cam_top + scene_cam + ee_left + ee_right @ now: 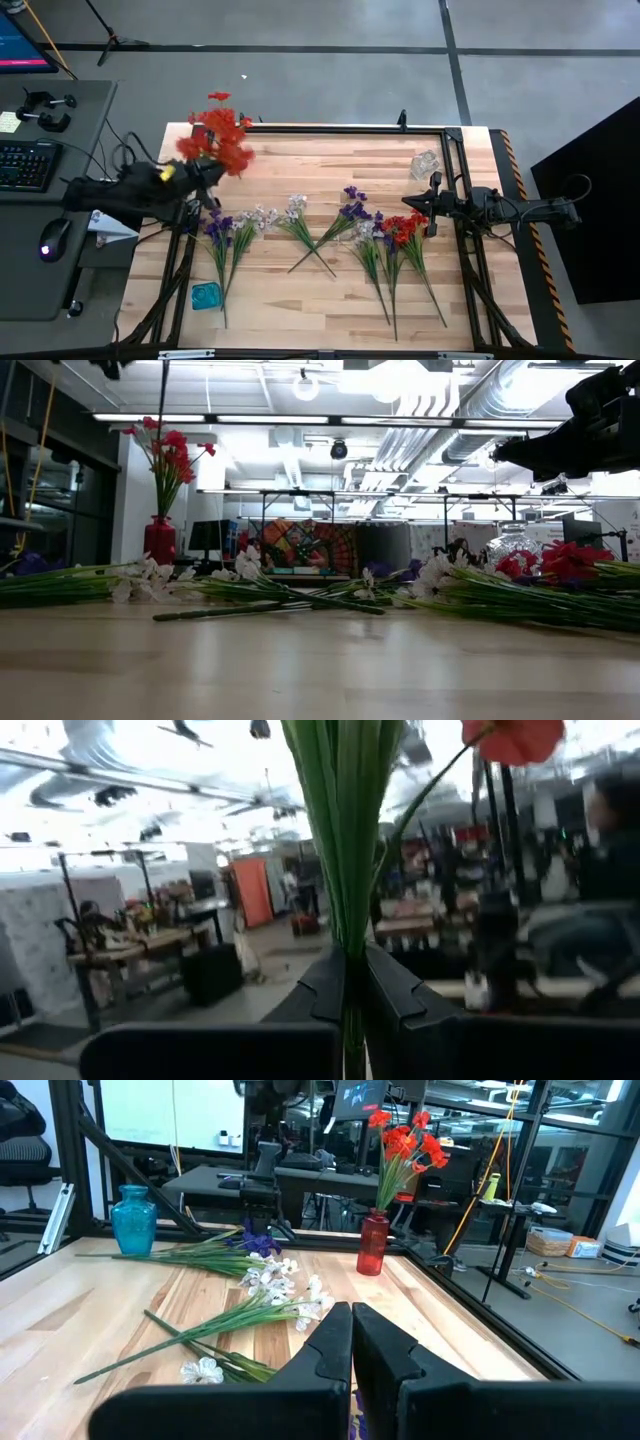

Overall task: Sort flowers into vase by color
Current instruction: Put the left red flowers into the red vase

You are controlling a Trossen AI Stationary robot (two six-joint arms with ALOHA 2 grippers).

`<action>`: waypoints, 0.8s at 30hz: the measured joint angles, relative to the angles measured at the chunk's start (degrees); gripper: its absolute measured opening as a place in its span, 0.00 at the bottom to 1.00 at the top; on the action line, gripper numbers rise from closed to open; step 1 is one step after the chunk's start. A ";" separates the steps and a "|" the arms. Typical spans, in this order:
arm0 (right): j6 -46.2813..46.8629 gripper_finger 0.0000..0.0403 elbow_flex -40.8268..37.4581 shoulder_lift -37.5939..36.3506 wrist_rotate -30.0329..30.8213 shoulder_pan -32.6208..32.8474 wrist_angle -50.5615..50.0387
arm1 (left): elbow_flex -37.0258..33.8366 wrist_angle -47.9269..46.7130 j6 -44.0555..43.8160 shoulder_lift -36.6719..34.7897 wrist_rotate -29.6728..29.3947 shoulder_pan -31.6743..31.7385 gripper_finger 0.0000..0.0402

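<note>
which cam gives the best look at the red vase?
Right wrist view: the red vase stands whole and unobstructed, red flowers rising from it. Low view shows it small and far off, base behind lying stems. High view hides it under the blossoms. Left wrist view doesn't show it.

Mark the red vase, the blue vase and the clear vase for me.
red vase (372, 1246): right wrist view, on its body under the red flowers (404, 1138).
blue vase (133, 1221): right wrist view, on its belly.
clear vase (425, 164): high view, on the glass beside the right arm.
</note>
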 joint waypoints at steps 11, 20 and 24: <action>0.00 0.00 0.01 -0.02 -0.02 0.01 0.00 | -0.67 -3.37 9.74 2.26 2.30 4.12 0.00; 0.00 0.00 0.00 -0.01 -0.02 0.00 0.00 | -0.67 -5.08 8.53 4.09 1.68 10.53 0.00; 0.00 0.00 0.00 -0.02 -0.02 -0.01 0.00 | -0.67 -4.29 7.39 6.66 1.92 15.83 0.00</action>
